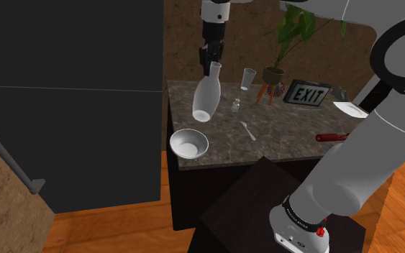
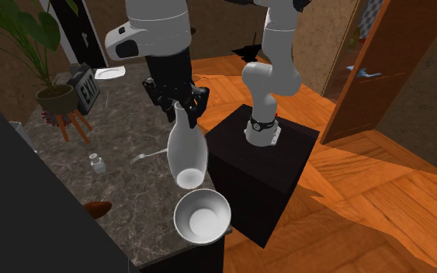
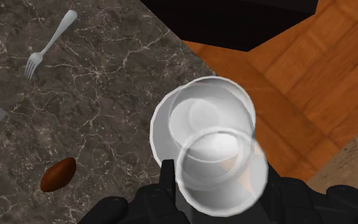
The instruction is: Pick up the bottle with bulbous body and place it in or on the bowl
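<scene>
The tool is clenched on the neck of the bottle, 2 fingers visible against the glass in the wrist view. The bottle hangs base-down, clear of the surface, long axis near vertical with a slight tilt. Along the tool's axis the base overlaps the bowl only partly; the bowl centre lies just beyond the base, toward the surface edge. The coming move, by judgement, is a short shift over the bowl, then a descent. The wrist view gives this offset but no height. The 2 exterior views show the air gap between base and bowl. A fork lies well apart.
</scene>
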You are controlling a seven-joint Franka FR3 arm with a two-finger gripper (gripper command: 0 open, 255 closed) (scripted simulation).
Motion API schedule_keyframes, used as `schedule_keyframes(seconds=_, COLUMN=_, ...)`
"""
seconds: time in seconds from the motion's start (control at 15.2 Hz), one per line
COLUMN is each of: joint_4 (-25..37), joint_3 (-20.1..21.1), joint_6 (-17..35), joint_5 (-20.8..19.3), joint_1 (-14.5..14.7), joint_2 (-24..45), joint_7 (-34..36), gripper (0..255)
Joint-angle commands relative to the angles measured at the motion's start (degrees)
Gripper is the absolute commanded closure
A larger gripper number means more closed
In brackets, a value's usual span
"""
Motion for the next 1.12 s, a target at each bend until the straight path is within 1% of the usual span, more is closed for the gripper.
schedule_keyframes(seconds=0.0, joint_4=4.91, joint_3=1.13, joint_6=-2.6, joint_5=0.22, joint_1=1.09, joint_2=2.37, joint_7=2.18, gripper=255)
schedule_keyframes(seconds=0.13, joint_4=10.35, joint_3=2.14, joint_6=-5.34, joint_5=0.32, joint_1=2.17, joint_2=5.13, joint_7=4.19, gripper=255)
schedule_keyframes(seconds=0.2, joint_4=11.25, joint_3=2.27, joint_6=-5.79, joint_5=0.32, joint_1=2.36, joint_2=5.59, joint_7=4.5, gripper=255)
schedule_keyframes(seconds=1.06, joint_4=-1.09, joint_3=2.22, joint_6=4.78, joint_5=0.39, joint_1=2.3, joint_2=3.83, joint_7=4.69, gripper=255)
